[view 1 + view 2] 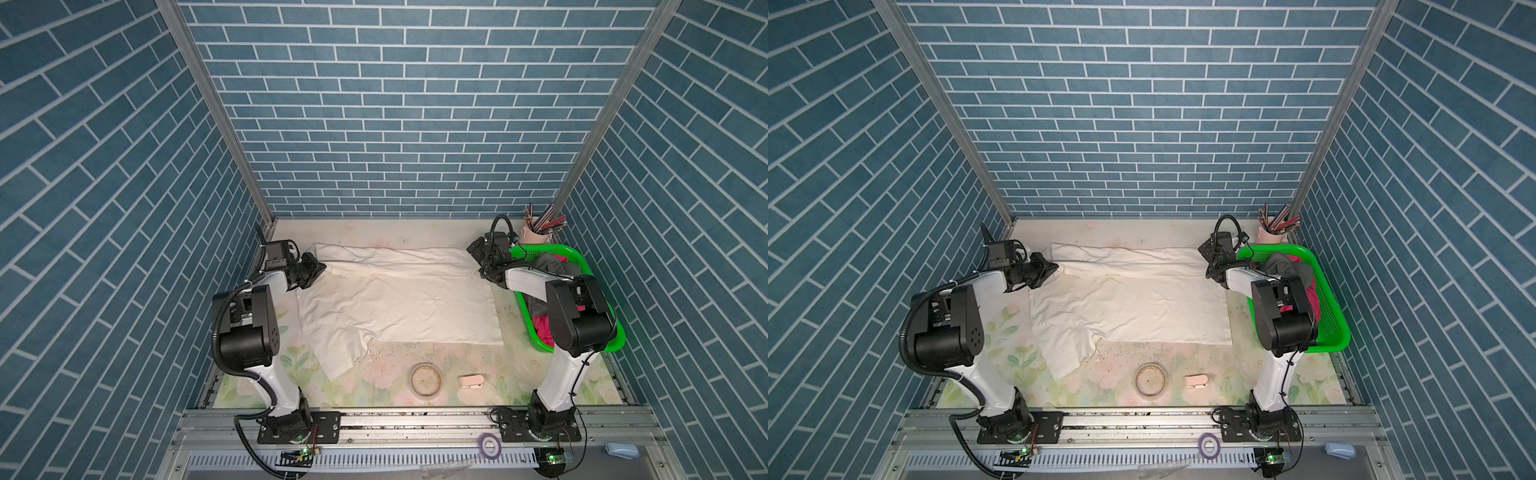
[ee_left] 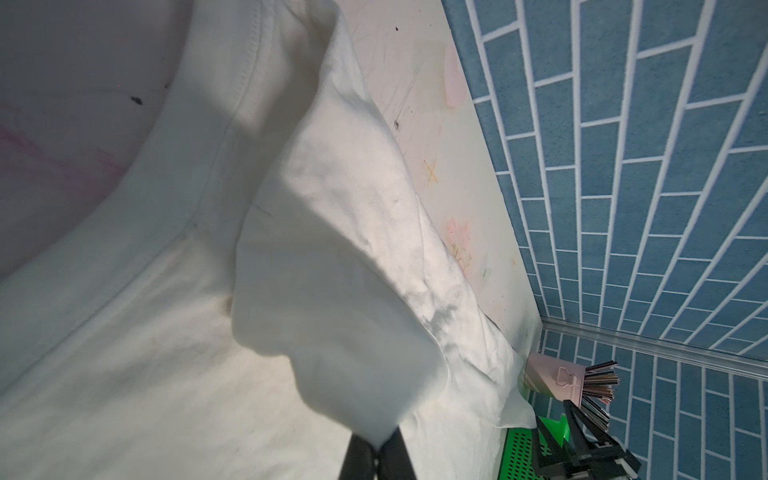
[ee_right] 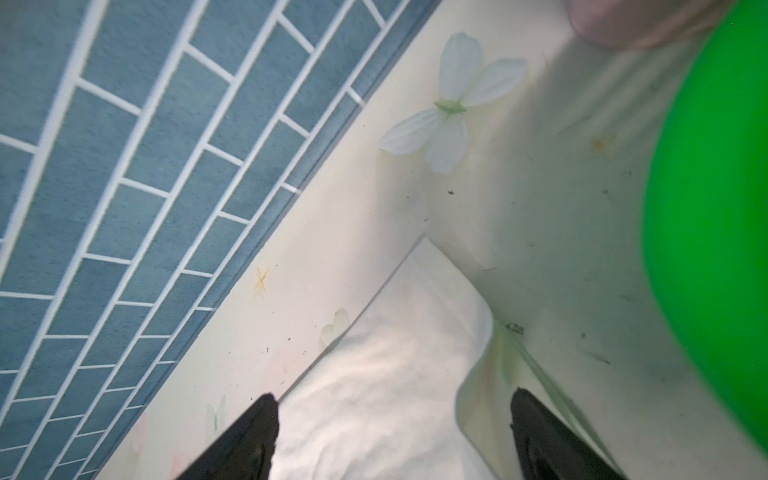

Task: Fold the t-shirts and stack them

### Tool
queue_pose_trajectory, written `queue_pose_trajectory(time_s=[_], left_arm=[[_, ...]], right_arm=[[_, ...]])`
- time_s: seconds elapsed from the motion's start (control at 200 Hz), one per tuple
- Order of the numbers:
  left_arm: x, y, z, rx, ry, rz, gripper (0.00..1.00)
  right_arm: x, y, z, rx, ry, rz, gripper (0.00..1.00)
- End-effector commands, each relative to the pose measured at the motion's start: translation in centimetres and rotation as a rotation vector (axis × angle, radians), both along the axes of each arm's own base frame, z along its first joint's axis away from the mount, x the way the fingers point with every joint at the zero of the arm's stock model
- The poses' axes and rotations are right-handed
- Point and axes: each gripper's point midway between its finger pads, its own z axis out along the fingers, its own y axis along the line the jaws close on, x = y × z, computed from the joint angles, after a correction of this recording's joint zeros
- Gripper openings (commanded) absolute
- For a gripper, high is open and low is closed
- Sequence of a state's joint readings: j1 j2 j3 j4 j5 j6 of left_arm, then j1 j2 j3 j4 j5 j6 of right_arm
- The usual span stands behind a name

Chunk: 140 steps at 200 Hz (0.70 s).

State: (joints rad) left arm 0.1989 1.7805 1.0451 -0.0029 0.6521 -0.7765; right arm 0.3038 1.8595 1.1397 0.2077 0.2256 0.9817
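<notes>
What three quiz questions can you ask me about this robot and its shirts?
1. True or false: the left gripper is pinching the cream t-shirt.
2. Where does the dark grey t-shirt lie? A) in the green basket B) spread over the cream t-shirt C) hanging from the left gripper
3. Fill the gap: the right gripper has its jaws ____ above the cream t-shirt's corner.

Key: 1 true; 2 A; 3 open.

One cream-white t-shirt (image 1: 395, 299); one dark grey t-shirt (image 1: 548, 264); one magenta t-shirt (image 1: 543, 328); one green basket (image 1: 540, 249); one pink cup (image 1: 536, 237) of pencils; one round dish (image 1: 413, 380); one small pink case (image 1: 471, 381); one purple tape roll (image 1: 481, 444).
</notes>
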Motion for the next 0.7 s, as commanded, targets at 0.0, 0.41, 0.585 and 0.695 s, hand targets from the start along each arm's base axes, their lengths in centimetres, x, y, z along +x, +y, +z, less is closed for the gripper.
queue_pose_trajectory(time_s=[0.0,0.41,0.585,0.695], left_arm=[[0.0,0.2,-0.3,0.001,-0.004,0.0,0.0],[0.2,0.2,0.2,-0.006,-0.01,0.002,0.03],[0.0,0.2,0.2,-0.003,-0.005,0.006,0.09],[-0.4,-0.2,0.6,-0.012,-0.01,0.005,0.09]], right_arm=[[-0.4,-0.7,5.0,-0.117,-0.062,-0.05,0.89],[1.4,8.2,6.7,-0.201,-0.126,0.316,0.94],[-2.5,16.2,3.9,-0.114,-0.062,0.587,0.97],[-5.3,20.0,1.7,-0.058,-0.01,0.673,0.97]])
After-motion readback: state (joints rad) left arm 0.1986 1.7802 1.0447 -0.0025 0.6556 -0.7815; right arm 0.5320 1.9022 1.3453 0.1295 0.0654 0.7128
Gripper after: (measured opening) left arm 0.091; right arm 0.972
